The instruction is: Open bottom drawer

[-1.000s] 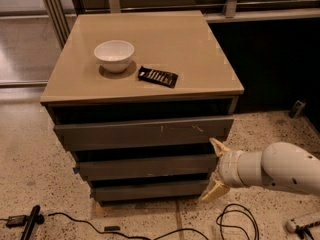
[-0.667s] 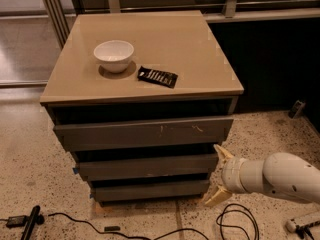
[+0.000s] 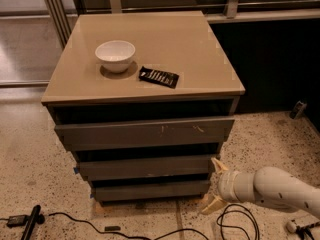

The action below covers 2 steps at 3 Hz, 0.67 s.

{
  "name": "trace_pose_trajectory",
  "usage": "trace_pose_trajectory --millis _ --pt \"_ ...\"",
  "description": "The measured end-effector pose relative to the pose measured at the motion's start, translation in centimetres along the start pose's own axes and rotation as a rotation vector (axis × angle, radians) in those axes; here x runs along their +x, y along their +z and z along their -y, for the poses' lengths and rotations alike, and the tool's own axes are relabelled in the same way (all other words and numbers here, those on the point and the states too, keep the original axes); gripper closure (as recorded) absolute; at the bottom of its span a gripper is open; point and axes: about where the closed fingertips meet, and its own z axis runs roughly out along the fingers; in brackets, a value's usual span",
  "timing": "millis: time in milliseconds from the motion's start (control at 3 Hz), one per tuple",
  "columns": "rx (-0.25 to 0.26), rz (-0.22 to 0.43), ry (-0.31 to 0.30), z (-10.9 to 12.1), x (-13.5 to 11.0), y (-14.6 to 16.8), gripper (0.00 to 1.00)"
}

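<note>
Starting at the left of the bench (image 3: 220, 59), a white bowl (image 3: 115, 55) sits toward the left edge, with a black packet (image 3: 158, 77) just right of it near the middle; both are well clear of the action. Below the front edge come the three fronts: the scratched top drawer (image 3: 145, 132), the middle drawer (image 3: 145, 166), and lowest and narrowest, the bottom drawer (image 3: 150, 190), which looks shut. Now right, under the bench's front-right corner: the gripper (image 3: 210, 185) sits at that drawer's right end, jaws spread wide and holding nothing, one finger up by the middle drawer's corner, one down near the floor. That front has no handle, so I'd say the jaws need to drop and catch its right end only, off the middle drawer, then draw straight out and level. The cable (image 3: 235, 219) below looks like a snag risk.
</note>
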Motion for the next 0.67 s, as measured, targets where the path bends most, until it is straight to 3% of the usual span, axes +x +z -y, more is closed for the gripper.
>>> trace_pose_trajectory --millis 667 --pt "-0.119 0.066 0.031 -3.8 2.7 5.7 0.0"
